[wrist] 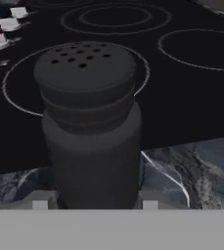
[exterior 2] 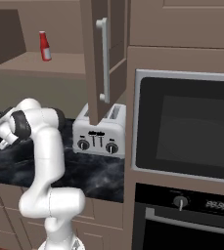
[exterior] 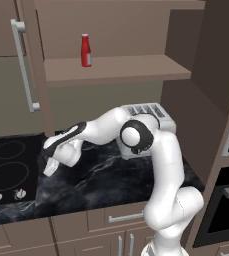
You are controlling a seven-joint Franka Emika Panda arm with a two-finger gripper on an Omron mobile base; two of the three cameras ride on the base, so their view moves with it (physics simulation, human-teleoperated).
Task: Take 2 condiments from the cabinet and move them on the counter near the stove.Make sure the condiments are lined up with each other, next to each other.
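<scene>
Standing upright between the two fingers (wrist: 95, 204) in the hand view, the shaker (wrist: 89, 127) rests on the desk (wrist: 182, 171) close to the edge of the stove (wrist: 191, 97). Its perforated dark cap is toward the top of that view, and its body fills the space between the two pale finger tips at the bottom. One tip (wrist: 40, 202) shows just left of the shaker's base and the other just right of it. Whether the tips press on the shaker or stand slightly off it cannot be told, so the grip itself cannot be told.

In the left base view the stove (exterior: 8, 167) lies at the left with two silver knobs (exterior: 6, 196) along its front. The arm's hand (exterior: 53, 162) hangs low over the desk (exterior: 101, 185) just right of the stove's edge, pointing down. Above, the cabinet (exterior: 116, 70) is open, its door with the long bar handle (exterior: 23, 65) swung to the left. The red bottle (exterior: 86, 50) stands upright on the shelf, well apart from the hand. A toaster (exterior: 148, 117) sits at the back of the desk, partly behind the arm.

In the right base view the bottle (exterior 2: 45, 46) is on the shelf at the upper left, the toaster (exterior 2: 100, 132) further right, and an oven (exterior 2: 187, 127) at the far right.
</scene>
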